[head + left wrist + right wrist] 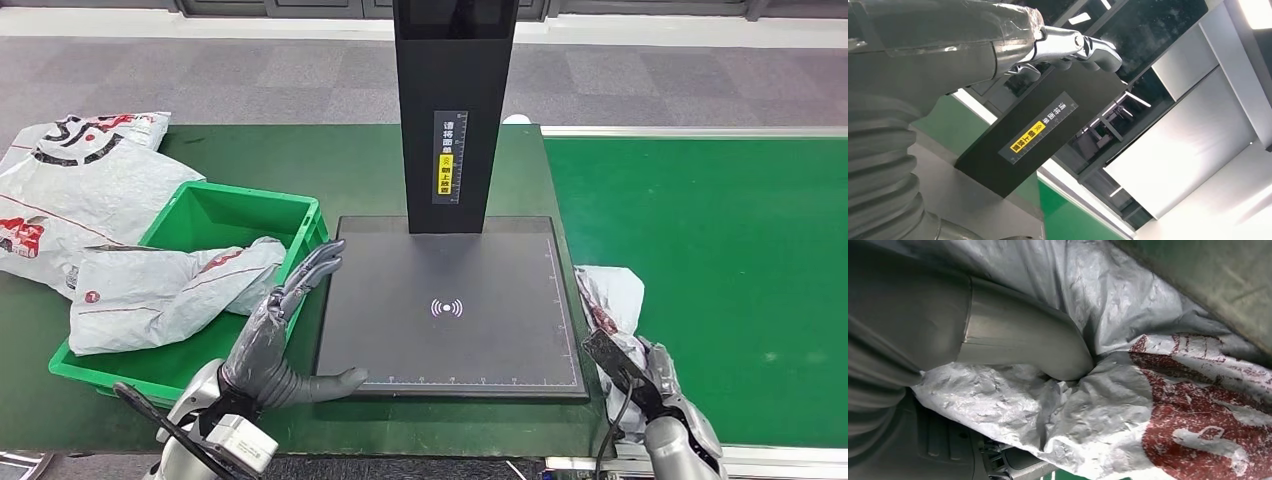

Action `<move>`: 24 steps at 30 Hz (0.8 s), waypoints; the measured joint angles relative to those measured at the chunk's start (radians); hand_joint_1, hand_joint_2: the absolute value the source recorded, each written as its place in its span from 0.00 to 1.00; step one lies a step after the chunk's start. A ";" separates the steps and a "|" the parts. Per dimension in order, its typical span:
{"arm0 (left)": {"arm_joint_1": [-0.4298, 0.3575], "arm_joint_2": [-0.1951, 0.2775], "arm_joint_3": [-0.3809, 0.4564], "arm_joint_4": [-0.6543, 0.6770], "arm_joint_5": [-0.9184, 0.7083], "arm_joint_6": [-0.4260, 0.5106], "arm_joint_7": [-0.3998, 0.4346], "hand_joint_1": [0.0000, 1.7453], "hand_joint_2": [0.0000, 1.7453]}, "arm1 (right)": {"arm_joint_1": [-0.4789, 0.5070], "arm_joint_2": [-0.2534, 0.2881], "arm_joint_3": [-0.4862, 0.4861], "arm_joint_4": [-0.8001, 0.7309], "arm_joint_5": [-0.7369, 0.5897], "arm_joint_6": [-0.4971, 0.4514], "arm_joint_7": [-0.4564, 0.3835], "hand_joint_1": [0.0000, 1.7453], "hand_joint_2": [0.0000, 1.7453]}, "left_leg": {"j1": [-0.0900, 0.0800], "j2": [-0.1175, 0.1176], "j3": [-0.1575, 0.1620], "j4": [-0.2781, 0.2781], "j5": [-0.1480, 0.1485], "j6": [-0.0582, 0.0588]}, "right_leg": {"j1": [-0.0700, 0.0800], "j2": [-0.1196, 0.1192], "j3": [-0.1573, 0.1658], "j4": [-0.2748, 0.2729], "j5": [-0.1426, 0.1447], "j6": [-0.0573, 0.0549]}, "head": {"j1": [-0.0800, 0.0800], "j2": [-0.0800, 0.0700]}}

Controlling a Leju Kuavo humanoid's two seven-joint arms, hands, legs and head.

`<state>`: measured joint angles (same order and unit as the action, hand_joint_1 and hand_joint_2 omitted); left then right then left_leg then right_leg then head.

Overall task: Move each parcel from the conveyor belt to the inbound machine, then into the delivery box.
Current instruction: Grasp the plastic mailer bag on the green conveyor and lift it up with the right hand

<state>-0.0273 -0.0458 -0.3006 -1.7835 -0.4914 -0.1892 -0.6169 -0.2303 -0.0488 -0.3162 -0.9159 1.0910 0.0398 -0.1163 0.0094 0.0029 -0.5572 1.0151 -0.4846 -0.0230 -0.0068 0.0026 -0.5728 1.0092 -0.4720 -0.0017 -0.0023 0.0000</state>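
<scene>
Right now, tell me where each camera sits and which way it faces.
Head view: high on the body, looking down at the scanner plate, green bin and conveyor; both hands show, left hand open, right hand on a grey parcel.
Left wrist view: behind the left hand, facing the scanner's black post.
Right wrist view: behind the right hand, pressed into the parcel.
Shared: post, parcel.

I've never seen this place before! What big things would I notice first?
The tall black pillar rising from the flat black scanning pad in the middle, then the bright green plastic box on the left with a crinkly grey plastic parcel in it. At the pad's right edge, the right hand holds another grey-and-red crumpled parcel.
</scene>
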 joint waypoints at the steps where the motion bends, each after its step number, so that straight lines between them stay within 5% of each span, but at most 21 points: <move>1: -0.001 0.000 0.000 0.001 0.000 0.000 0.000 0.00 1.00 | 0.001 0.000 0.000 0.000 0.000 0.000 0.000 1.00 1.00 | 0.000 0.000 0.000 0.000 0.000 0.000 | 0.000 0.000 0.000 0.000 0.000 0.000 | 0.000 0.000; 10: -0.005 0.000 0.000 0.003 -0.001 0.011 0.001 0.00 1.00 | 0.036 0.009 0.000 -0.072 -0.085 -0.029 -0.075 1.00 1.00 | 0.000 -0.001 -0.002 0.000 0.000 0.000 | 0.000 -0.001 -0.001 0.000 0.000 0.000 | 0.000 0.000; 24: 0.040 0.000 0.000 -0.040 -0.022 0.030 -0.001 0.00 1.00 | 0.142 0.095 0.045 -0.552 -0.178 -0.081 -0.151 1.00 1.00 | 0.000 -0.002 -0.005 0.000 0.000 0.000 | 0.000 -0.002 -0.003 0.000 0.000 0.000 | 0.000 0.000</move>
<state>0.0130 -0.0458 -0.3006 -1.8234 -0.5135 -0.1595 -0.6176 -0.0885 0.0464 -0.2712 -1.4682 0.9127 -0.0416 -0.2677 0.0094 0.0008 -0.5619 1.0149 -0.4843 -0.0232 -0.0071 0.0008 -0.5762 1.0095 -0.4721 -0.0017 -0.0023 0.0000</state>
